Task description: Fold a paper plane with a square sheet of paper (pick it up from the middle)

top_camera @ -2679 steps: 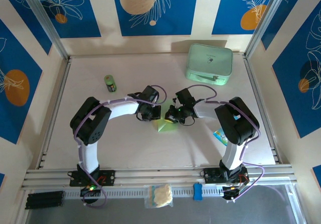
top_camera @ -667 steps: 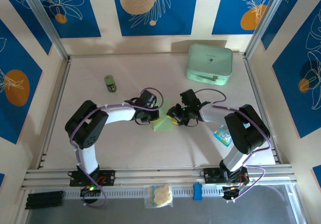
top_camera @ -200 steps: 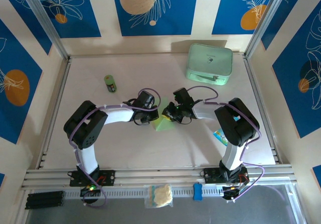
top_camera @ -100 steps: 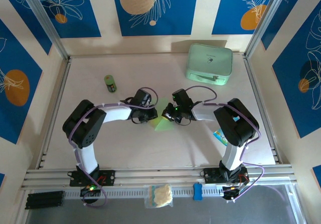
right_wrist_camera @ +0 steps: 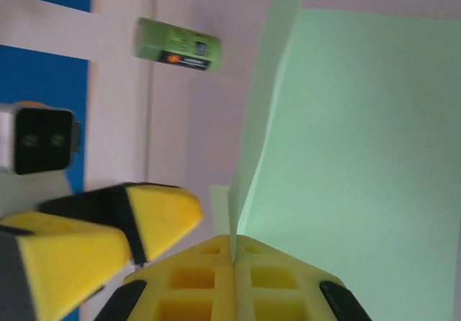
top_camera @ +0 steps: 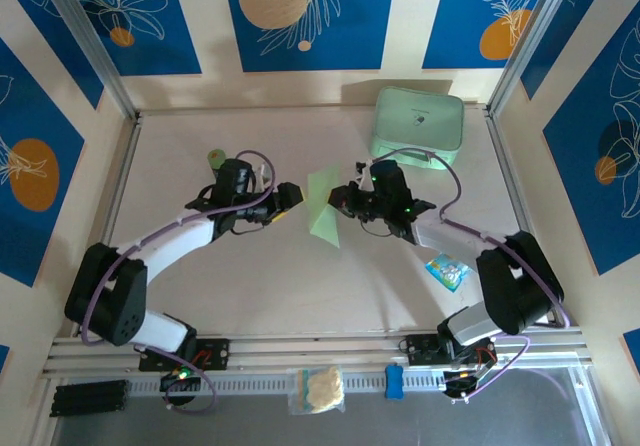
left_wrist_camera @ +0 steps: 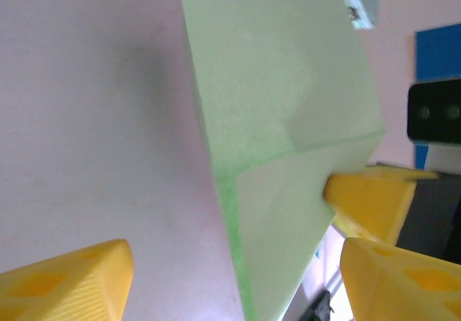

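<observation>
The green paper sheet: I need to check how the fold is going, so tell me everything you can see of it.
The square sheet of paper is thin, pale green and matte, and already folded: one broad panel, a flap rising from a sharp crease, and a diagonal crease across a corner. It sits tilted over the middle of the table, between the arms. The right gripper is shut on its edge. The left gripper is open beside it, not gripping. Whether the sheet rests on the table is unclear.

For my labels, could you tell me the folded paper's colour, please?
The paper is pale green, clearest in the right wrist view.
</observation>
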